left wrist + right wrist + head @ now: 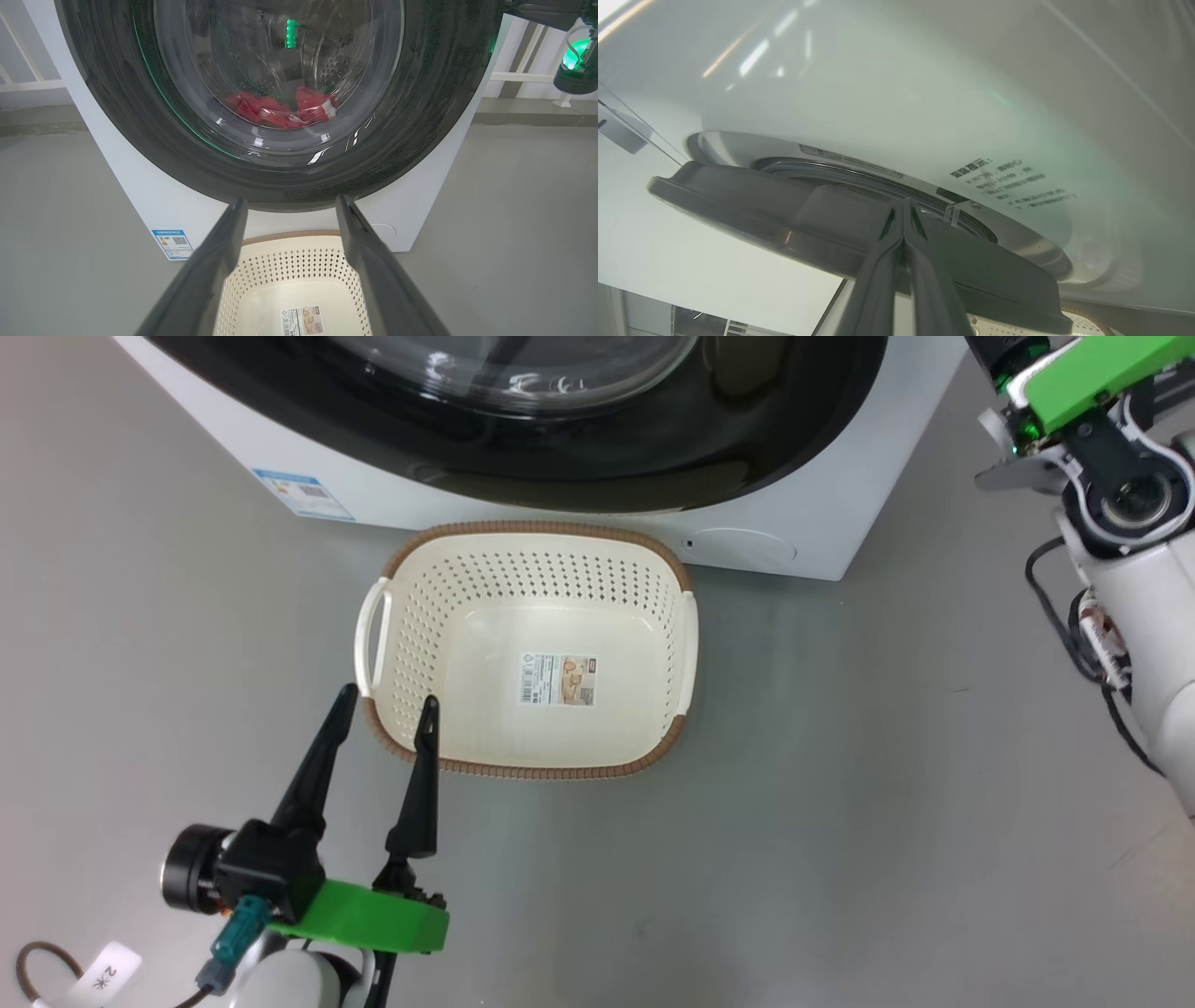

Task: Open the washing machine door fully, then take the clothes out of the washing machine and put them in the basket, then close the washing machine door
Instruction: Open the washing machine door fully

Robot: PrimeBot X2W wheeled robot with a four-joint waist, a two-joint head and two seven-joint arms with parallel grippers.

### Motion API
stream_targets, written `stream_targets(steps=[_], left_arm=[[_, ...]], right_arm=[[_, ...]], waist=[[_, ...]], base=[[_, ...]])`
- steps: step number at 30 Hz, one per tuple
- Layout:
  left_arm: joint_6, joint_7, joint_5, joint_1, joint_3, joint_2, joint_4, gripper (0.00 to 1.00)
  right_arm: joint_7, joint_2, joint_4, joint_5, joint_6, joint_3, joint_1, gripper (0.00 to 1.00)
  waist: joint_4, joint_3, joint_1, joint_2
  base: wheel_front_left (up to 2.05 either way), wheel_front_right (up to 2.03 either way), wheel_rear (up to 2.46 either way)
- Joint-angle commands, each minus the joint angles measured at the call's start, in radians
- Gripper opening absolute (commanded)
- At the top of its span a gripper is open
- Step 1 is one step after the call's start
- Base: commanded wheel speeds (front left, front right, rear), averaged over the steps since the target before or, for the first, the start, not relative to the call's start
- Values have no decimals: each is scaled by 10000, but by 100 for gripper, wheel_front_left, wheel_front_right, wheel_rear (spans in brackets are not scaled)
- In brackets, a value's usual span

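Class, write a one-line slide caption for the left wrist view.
The open left claw frames the basket below the washing machine door, red clothes visible through its glass.

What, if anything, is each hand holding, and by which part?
Nothing: left hand hangs open over the basket rim; right hand, shut empty, points at the washing machine door rim.

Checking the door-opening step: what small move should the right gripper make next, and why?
Probably sweep the right gripper outward to swing the washing machine door wider. Its shut fingers rest at the door's dark rim, which looks only slightly off the washing machine; the clothes lie inside behind the glass, and the basket holds none.
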Motion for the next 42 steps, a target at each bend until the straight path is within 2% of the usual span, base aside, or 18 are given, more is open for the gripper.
stream_targets(steps=[1,19,29,42], left_arm=[[20,-93,-58,-301,271,160,-272,100],[174,-93,-269,-484,-135,160,-446,100],[212,-93,-268,-441,-161,160,-347,100],[191,-93,-139,-8,76,160,-231,100]], right_arm=[[146,120,-172,111,16,-8,-220,0],[3018,221,602,690,16,-269,-1051,0],[4294,180,-93,517,16,20,-305,0],[5062,357,-1365,466,16,116,1101,0]], waist=[[83,80,0,-1],[483,393,0,-1],[424,85,0,-1],[208,-560,0,-1]], base=[[0,0,0],[0,0,0],[0,0,0],[0,0,0]])
